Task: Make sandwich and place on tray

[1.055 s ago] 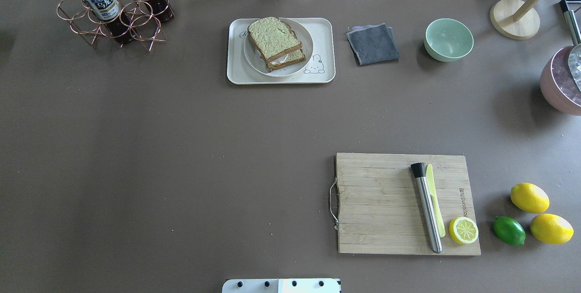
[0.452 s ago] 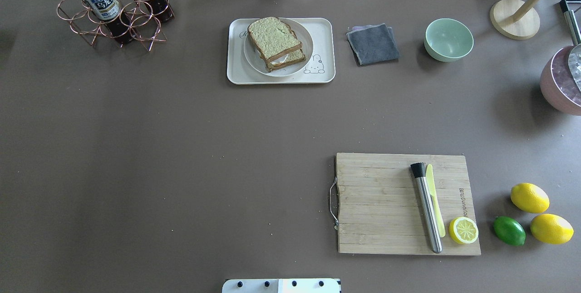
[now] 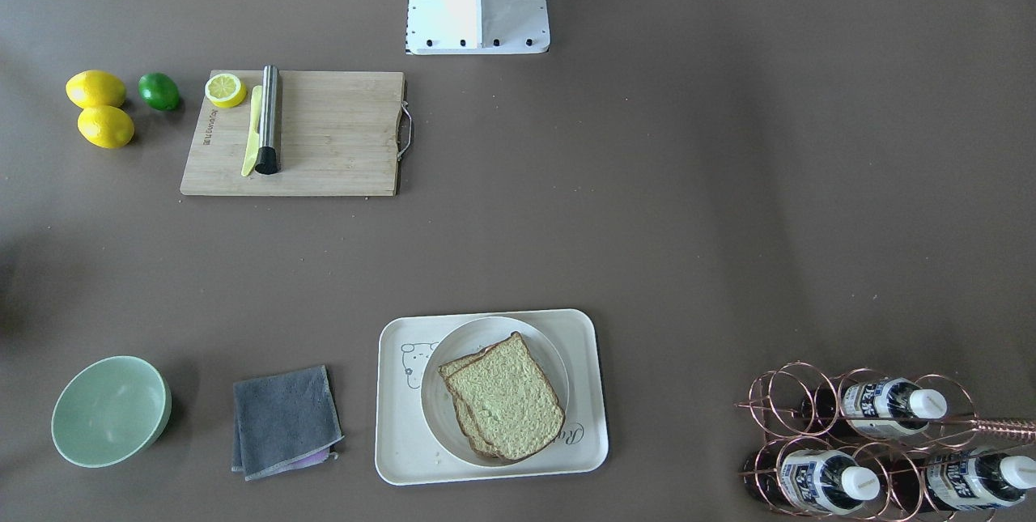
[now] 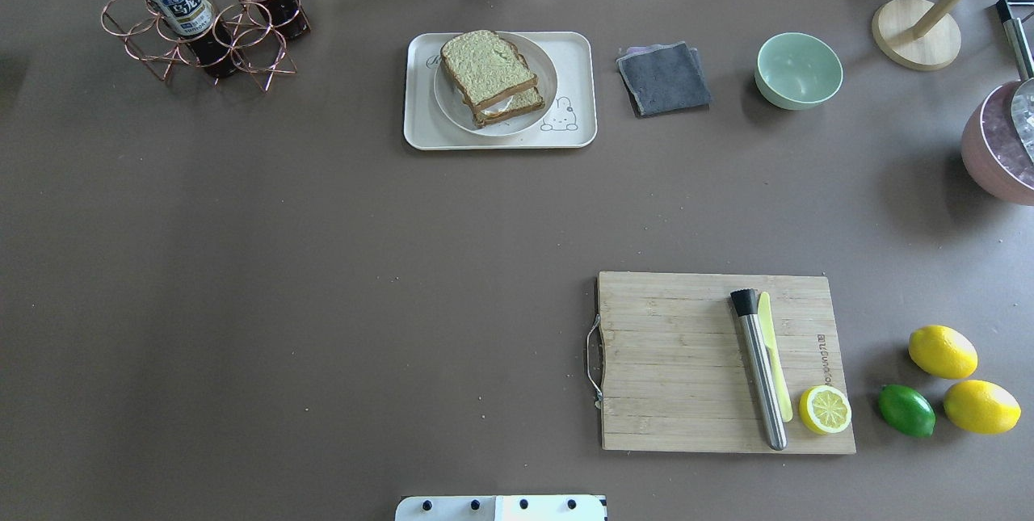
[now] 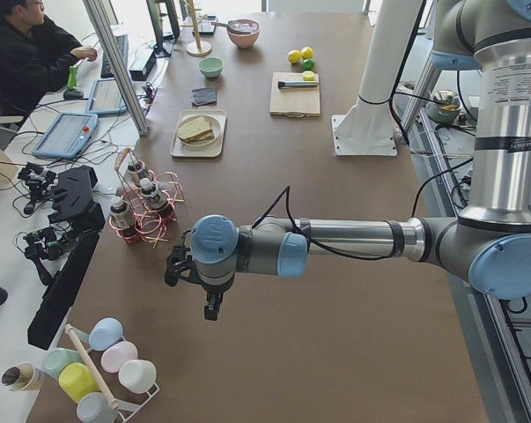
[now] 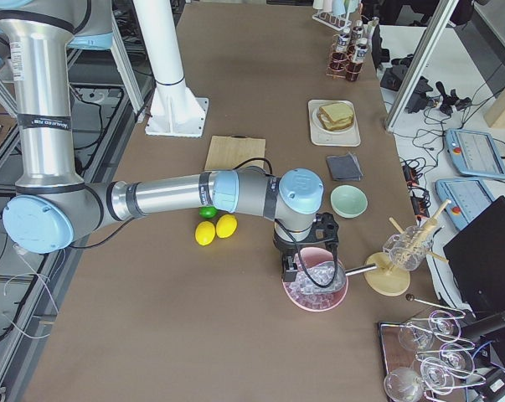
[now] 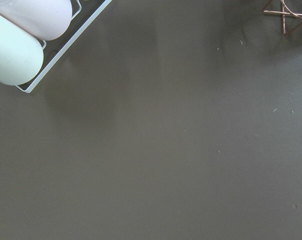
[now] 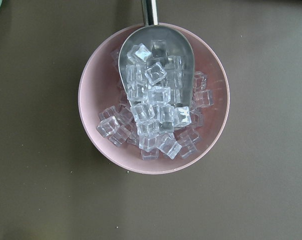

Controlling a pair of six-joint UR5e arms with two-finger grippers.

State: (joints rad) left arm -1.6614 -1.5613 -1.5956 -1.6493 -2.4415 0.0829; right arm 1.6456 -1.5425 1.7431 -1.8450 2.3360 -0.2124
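The sandwich (image 4: 489, 69) is two stacked bread slices with a sliver of white egg (image 4: 502, 106) between them. It lies on a round white plate (image 4: 543, 93) that sits on the cream tray (image 4: 418, 132) at the far middle of the table. It also shows in the front-facing view (image 3: 506, 396) on the tray (image 3: 396, 441). My left gripper (image 5: 210, 307) hangs over bare table near the cup rack, far from the tray. My right gripper (image 6: 306, 266) hangs over the pink ice bowl (image 8: 154, 98). I cannot tell whether either is open or shut.
A wooden cutting board (image 4: 678, 359) holds a steel muddler (image 4: 761, 371), a yellow knife and a lemon half (image 4: 825, 409). Two lemons and a lime (image 4: 906, 410) lie right of it. A grey cloth (image 4: 663, 78), a green bowl (image 4: 798, 69) and a bottle rack (image 4: 202, 16) stand along the far edge.
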